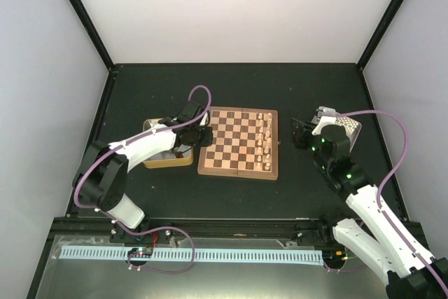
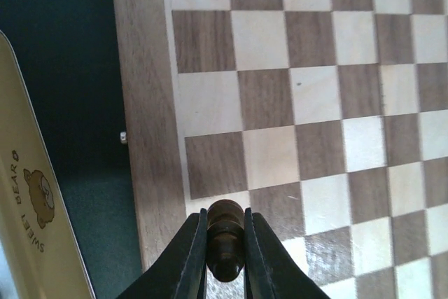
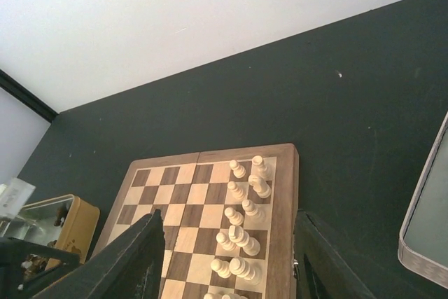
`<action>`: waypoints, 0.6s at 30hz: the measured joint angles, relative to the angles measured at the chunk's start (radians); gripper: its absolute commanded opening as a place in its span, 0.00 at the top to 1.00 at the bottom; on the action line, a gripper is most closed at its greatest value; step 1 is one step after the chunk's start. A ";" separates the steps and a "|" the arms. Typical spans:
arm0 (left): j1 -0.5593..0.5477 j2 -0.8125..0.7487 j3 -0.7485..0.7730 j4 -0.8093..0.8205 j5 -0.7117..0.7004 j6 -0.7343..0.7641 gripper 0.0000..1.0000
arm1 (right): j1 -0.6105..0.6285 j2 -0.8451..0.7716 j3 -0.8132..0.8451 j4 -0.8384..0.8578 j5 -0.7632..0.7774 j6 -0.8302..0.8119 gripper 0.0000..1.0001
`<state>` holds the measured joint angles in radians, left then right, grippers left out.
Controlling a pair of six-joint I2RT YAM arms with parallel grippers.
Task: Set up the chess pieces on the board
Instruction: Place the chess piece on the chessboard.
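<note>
A small dark brown wooden chess piece (image 2: 225, 216) is being clamped between the black fingers of the left hand (image 2: 225, 239). The hand is hovering over the left-edge squares of the square tan-and-brown checked wooden board (image 1: 238, 143), probably to seat the piece on its home row. Those squares are showing bare. Pale cream wooden pieces (image 3: 241, 222) are standing in two files along the board's right edge. A yellowish rectangular tin (image 1: 171, 160) is lying just off the board's left edge, likely the dark set's supply. The right hand (image 1: 302, 135), fingers apart and holding nothing, is waiting off the board's right edge near a silvery perforated tray (image 1: 348, 125) on the dark tabletop (image 1: 238, 89).
</note>
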<state>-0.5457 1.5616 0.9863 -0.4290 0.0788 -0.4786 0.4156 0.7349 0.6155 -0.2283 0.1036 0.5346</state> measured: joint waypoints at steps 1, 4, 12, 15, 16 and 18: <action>-0.002 0.014 0.000 0.001 -0.009 0.004 0.89 | 0.000 -0.001 -0.001 0.001 -0.002 0.000 0.48; -0.006 0.046 0.000 0.003 -0.032 0.011 0.89 | 0.000 -0.001 -0.002 0.005 -0.005 0.000 0.47; -0.024 0.082 0.019 0.002 -0.080 0.032 0.64 | 0.000 -0.001 -0.005 0.006 -0.009 0.000 0.47; -0.028 0.089 0.027 0.003 -0.082 0.035 0.62 | 0.000 0.002 -0.006 0.007 -0.011 0.003 0.47; -0.028 0.089 0.028 0.003 -0.081 0.036 0.62 | 0.000 0.002 -0.006 0.008 -0.011 0.003 0.47; -0.029 0.089 0.029 0.003 -0.079 0.037 0.64 | 0.000 0.004 -0.006 0.012 -0.013 0.003 0.47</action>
<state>-0.5747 1.6508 1.0149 -0.4263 -0.0006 -0.4419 0.4156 0.7387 0.6098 -0.2165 0.0902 0.5377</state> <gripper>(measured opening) 0.380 0.528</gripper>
